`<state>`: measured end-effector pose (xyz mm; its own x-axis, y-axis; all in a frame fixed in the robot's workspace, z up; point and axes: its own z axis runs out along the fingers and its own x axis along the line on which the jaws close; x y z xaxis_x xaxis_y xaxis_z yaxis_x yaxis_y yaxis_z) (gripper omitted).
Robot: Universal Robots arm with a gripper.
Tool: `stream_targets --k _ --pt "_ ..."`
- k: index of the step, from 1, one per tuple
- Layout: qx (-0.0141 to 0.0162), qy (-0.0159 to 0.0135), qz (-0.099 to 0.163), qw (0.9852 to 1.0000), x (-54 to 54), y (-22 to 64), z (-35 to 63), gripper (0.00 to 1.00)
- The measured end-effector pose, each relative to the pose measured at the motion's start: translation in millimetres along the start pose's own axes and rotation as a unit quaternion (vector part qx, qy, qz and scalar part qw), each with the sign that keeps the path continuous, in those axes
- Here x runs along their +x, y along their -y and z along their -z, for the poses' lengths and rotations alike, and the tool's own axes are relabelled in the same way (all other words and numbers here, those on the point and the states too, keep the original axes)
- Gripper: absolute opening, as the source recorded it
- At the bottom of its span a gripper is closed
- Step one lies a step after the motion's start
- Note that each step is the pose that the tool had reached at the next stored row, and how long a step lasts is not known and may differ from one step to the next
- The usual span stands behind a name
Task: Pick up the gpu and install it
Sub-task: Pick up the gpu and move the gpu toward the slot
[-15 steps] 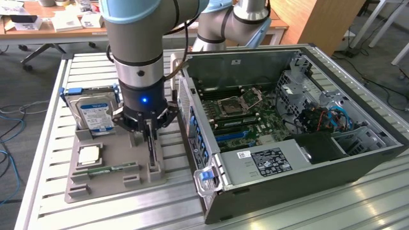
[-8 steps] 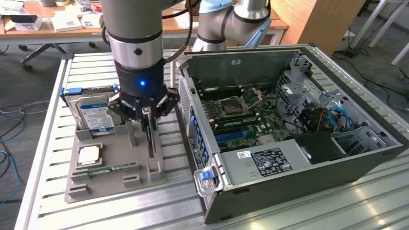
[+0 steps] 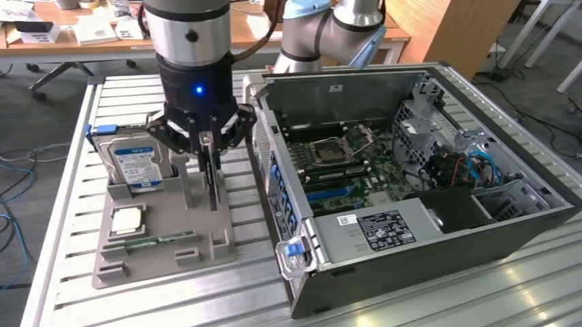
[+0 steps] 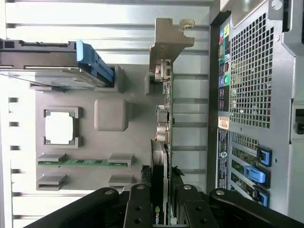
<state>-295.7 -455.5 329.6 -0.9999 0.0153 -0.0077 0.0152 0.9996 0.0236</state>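
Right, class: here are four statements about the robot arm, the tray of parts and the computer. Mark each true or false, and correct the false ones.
1. The gpu stands on edge in the gray tray. True.
2. The hard drive sits inside the computer case. False: it stands upright in the gray tray, outside the case.
3. The computer case is open on one side, so the motherboard shows. True.
4. The gripper is down over the memory stick. False: it is at the gpu's top edge, and the memory stick stands on edge in the tray, apart from it.
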Motion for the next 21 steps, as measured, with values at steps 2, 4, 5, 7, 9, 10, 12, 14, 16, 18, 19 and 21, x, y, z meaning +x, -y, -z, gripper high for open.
stream_targets --k 2,4,5,7,9,10,12,14,16,18,19,21 --pt "0.0000 0.0000 0.000 1.0000 -0.1 -0.2 9.4 0.26" --pt "0.0000 0.0000 0.000 1.0000 -0.1 -0.4 18.4 0.26" --pt "0.0000 0.0000 0.000 1.0000 -0.2 -0.6 22.9 0.26" --pt "0.0000 0.0000 0.000 1.0000 -0.2 -0.8 31.9 0.26" --pt "0.0000 0.0000 0.000 1.0000 -0.3 -1.0 41.3 0.26" --pt "0.0000 0.0000 0.000 1.0000 -0.3 -1.1 45.8 0.26" --pt "0.0000 0.0000 0.000 1.0000 -0.4 -1.3 54.7 0.26" --pt "0.0000 0.0000 0.000 1.0000 -0.5 -1.5 63.8 0.26" --pt "0.0000 0.0000 0.000 1.0000 -0.6 -1.7 72.7 0.26" --pt "0.0000 0.0000 0.000 1.0000 -0.6 -1.9 82.1 0.26" --pt "0.0000 0.0001 0.000 1.0000 -0.7 -2.0 86.1 0.26" --pt "0.0000 0.0000 0.000 1.0000 -0.7 -2.2 92.4 0.26"
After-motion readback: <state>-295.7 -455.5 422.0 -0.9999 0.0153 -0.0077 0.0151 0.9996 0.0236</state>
